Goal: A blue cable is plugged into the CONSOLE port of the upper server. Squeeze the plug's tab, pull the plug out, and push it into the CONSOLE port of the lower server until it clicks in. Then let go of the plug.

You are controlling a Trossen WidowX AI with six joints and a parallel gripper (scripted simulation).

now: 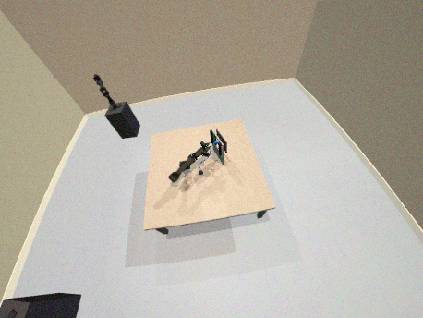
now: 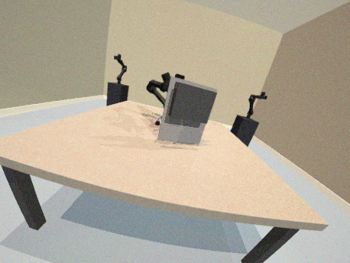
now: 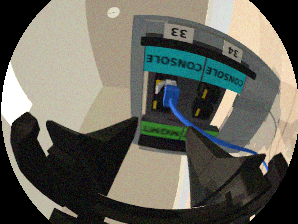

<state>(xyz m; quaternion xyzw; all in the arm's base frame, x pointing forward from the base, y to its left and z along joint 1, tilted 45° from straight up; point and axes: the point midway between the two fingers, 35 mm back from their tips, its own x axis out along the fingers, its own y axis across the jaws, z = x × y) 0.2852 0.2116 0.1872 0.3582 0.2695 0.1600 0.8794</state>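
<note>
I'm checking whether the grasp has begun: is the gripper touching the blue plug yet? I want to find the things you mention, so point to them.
Apart. The wrist view shows the blue plug (image 3: 171, 94) seated in its port, beyond the open gripper's (image 3: 162, 123) fingertips, nothing between them.
</note>
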